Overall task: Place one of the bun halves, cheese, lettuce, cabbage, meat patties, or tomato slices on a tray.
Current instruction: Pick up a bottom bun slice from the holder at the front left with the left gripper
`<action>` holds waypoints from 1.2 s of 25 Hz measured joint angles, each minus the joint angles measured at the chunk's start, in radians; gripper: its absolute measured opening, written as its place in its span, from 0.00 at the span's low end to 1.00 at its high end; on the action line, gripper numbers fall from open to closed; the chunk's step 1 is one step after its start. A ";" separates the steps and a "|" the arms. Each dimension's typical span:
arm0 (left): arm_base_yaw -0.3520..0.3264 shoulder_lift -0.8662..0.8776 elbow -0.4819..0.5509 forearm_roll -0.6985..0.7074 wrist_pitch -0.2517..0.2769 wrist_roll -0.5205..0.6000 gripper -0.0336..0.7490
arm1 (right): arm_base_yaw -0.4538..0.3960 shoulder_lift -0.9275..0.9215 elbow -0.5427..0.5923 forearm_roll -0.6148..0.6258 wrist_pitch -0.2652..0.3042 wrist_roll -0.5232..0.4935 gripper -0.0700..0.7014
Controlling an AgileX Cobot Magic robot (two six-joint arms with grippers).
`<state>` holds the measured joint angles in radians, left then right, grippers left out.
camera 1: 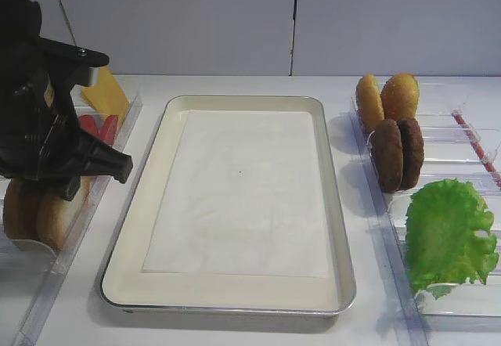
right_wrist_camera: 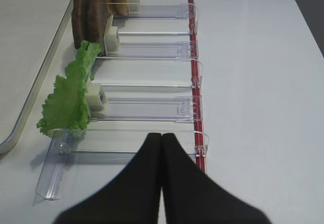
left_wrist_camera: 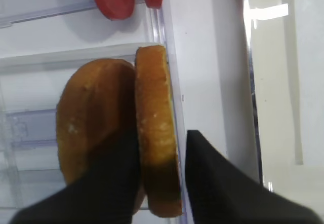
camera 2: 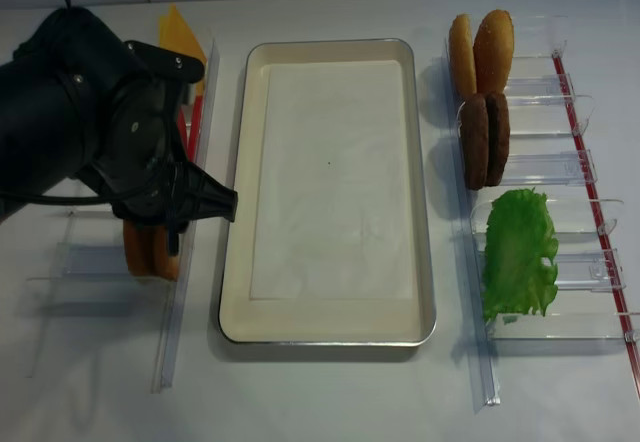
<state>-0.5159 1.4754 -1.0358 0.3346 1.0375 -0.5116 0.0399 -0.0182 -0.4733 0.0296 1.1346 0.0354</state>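
Note:
My left gripper reaches down over the left rack and straddles a bun half that stands on edge, pale face toward the tray. Its left finger lies between this half and the domed brown half. The right finger stays a sliver away, so the gripper is open and narrow. Tomato slices and cheese stand further back. The tray holds only its paper liner. Meat patties and lettuce are in the right rack. My right gripper is shut and holds nothing.
Clear plastic racks flank the tray on both sides; the left rack's wall runs close beside the bun halves. Two golden-orange buns stand at the back right. A red strip edges the right rack.

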 joint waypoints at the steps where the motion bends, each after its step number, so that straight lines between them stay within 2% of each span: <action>1: 0.000 0.000 0.000 0.001 0.001 -0.002 0.31 | 0.000 0.000 0.000 0.000 0.000 0.000 0.05; 4: 0.000 0.000 0.000 0.002 0.002 -0.007 0.24 | 0.000 0.000 0.000 0.000 0.000 0.000 0.05; 19: 0.000 -0.004 0.000 0.004 0.018 -0.049 0.24 | 0.000 0.000 0.000 0.000 0.000 0.000 0.05; 22: 0.000 -0.021 -0.005 0.002 0.028 -0.050 0.24 | 0.000 0.000 0.000 0.000 0.000 0.000 0.05; 30: 0.000 -0.040 -0.062 -0.017 0.093 -0.051 0.24 | 0.000 0.000 0.000 0.000 0.000 0.000 0.05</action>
<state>-0.5159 1.4354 -1.0978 0.3176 1.1310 -0.5630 0.0399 -0.0182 -0.4733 0.0296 1.1346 0.0359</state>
